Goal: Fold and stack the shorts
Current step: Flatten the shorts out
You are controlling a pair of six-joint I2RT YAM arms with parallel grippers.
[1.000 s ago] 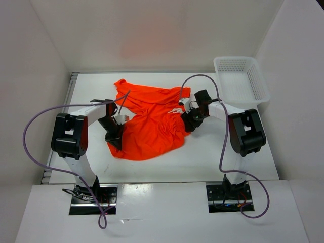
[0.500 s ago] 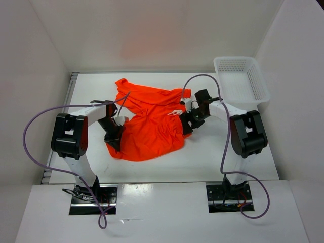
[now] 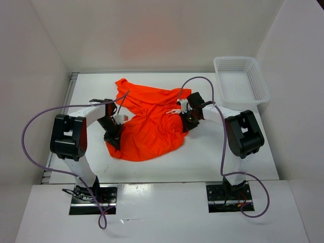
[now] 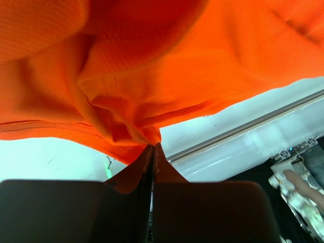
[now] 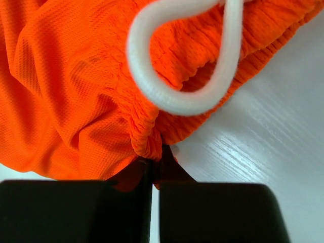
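The bright orange shorts (image 3: 152, 121) lie crumpled across the middle of the white table. My left gripper (image 3: 114, 137) is at their left edge, shut on a fold of the thin fabric (image 4: 126, 126) pinched at its tips (image 4: 153, 147). My right gripper (image 3: 185, 121) is at their right edge, shut on the gathered elastic waistband (image 5: 147, 136), which bunches between its tips (image 5: 157, 157). The white drawstring (image 5: 187, 76) loops just above those fingers and also shows as a small white loop (image 3: 174, 111) in the top view.
A white plastic mesh basket (image 3: 241, 80) stands at the table's back right corner. White walls enclose the table on the left, back and right. Purple cables arch over both arms. The table's left rail (image 4: 253, 126) shows past the left gripper.
My right gripper has moved a little left onto the waistband and shut on it, having stood open half a second ago. The left arm has kept still, holding its fold.
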